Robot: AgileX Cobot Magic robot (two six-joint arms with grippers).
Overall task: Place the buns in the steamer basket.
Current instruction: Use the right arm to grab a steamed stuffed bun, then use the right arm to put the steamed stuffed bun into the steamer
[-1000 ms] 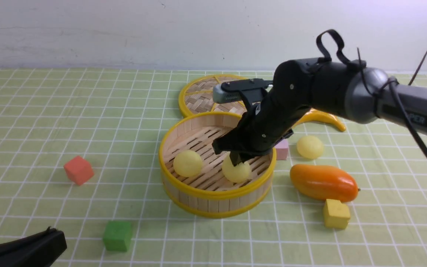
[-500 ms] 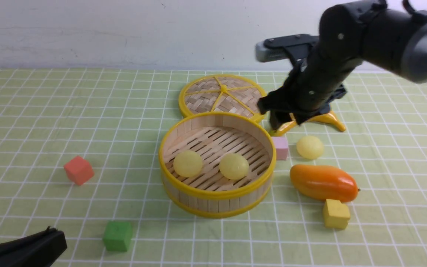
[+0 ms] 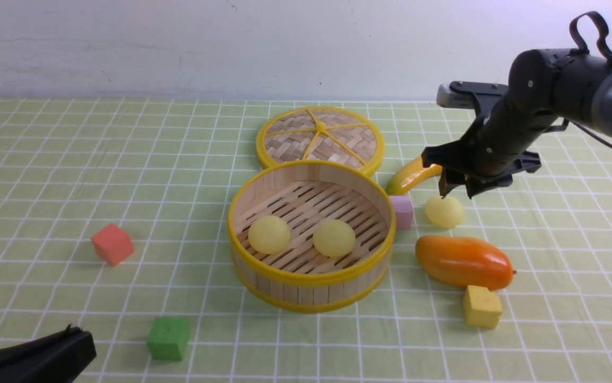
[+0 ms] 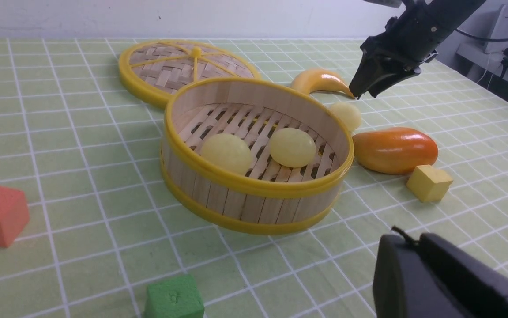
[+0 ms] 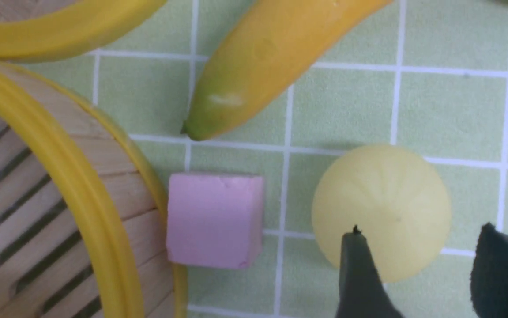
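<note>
Right end effector (image 3: 455,190) released, empty, poised off-centre over loose bun (image 3: 444,211). Risk: smooth dome squirts sideways toward pink cube (image 3: 403,211).

Showing matt, pale wooden slats in the steamer basket (image 3: 311,287), edged with smooth yellow rims. Looking smooth, waxy and faintly translucent on the buns (image 3: 269,234). Shining glossy on the mango (image 3: 463,261) and banana (image 3: 409,178). Appearing matt and foam-like on the pink cube (image 5: 215,219), cloth-like and matt across the checked surface (image 3: 45,159).

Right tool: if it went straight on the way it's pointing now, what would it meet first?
Probably the loose bun, just below the right tool; its tips are open around that spot, though depth is slightly unclear.
</note>
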